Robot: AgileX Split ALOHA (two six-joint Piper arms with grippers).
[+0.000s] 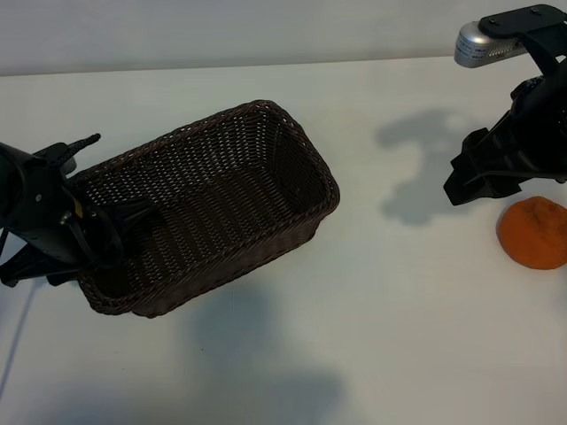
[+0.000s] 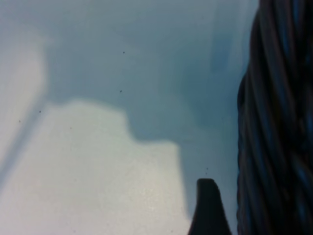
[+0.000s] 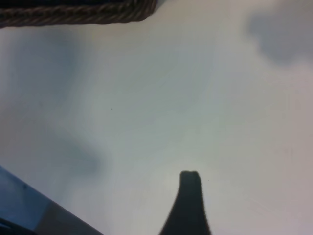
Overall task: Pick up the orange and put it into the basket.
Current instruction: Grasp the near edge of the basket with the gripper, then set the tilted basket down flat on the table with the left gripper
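The orange (image 1: 532, 233) lies on the white table at the far right edge, apart from everything. Just up and left of it hovers my right gripper (image 1: 459, 181), open and holding nothing; the right wrist view shows one finger (image 3: 188, 205) over bare table and the basket's braided rim (image 3: 73, 14) far off. The dark brown wicker basket (image 1: 266, 119) sits left of centre, with nothing in it. My left gripper (image 1: 115, 177) is open astride the basket's left end, one finger inside. The left wrist view shows the other finger (image 2: 208, 210) just off the basket's outer wall (image 2: 279, 122).
White table (image 1: 399, 336) stretches between the basket and the orange. A silver camera housing (image 1: 483, 40) sits on the right arm at the top right. A thin cable (image 1: 18, 345) trails from the left arm along the left edge.
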